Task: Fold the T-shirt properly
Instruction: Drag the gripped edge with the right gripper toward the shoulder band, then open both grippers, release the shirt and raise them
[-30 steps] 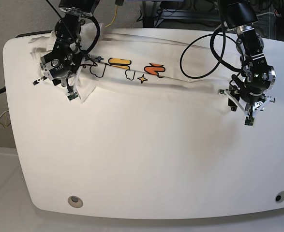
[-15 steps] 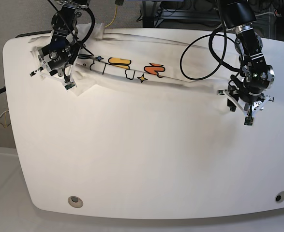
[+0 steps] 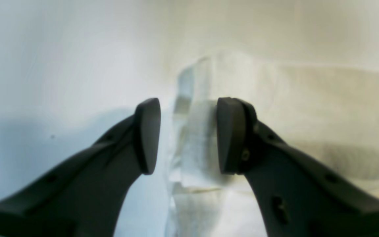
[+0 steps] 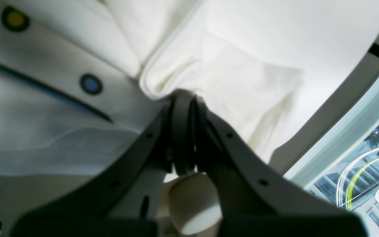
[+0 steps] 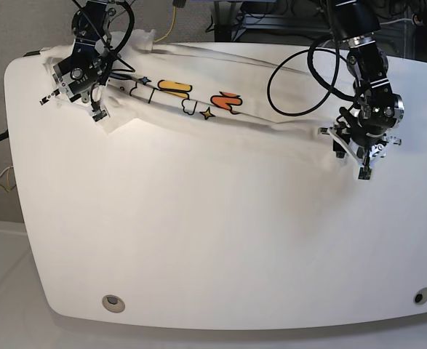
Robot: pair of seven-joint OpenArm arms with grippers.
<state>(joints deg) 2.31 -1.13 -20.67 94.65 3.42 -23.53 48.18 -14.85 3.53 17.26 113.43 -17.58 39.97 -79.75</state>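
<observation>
Cloth under tension along the far edge of the white table (image 5: 213,240): the large white printed cotton T-shirt (image 5: 220,109) lies there as a long folded band, orange and yellow print facing up. Right gripper (image 4: 184,98), at the far left corner in the base view, is clamped fully closed on a hemmed edge of the shirt. Left gripper (image 3: 184,135), near the right edge, has its jaws partly apart with a bunched fold of shirt between the pads (image 3: 148,135); whether they actually pinch it I cannot tell.

Change over the last second: both arms have moved toward the far edge, the right one farther, and the band has been dragged back and straightened. Judgement: this is a stretch-and-align step; folding itself looks only partly done.
</observation>
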